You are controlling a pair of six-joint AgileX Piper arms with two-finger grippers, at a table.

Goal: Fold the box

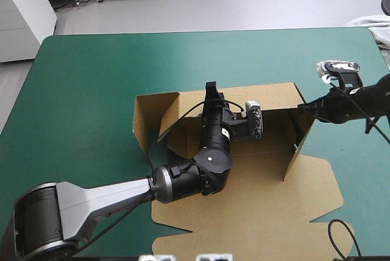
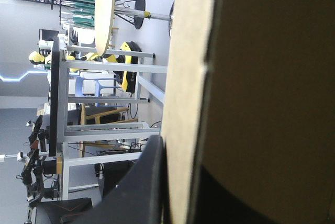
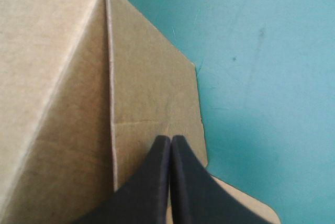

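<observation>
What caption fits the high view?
Left gripper clamps the back wall of the box; shut right gripper touches its side wall.

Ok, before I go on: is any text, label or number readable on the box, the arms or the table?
None can be read.
Box: plain brown board, no print on any face that shows in the three views.
White sticker on the left arm: too small to read.
Teal-green cover: no markings.

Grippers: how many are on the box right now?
2. The left gripper is clamped on the far wall of the box, board between its fingers. The right gripper, shut, rests its tips against the right wall near the far corner.
</observation>
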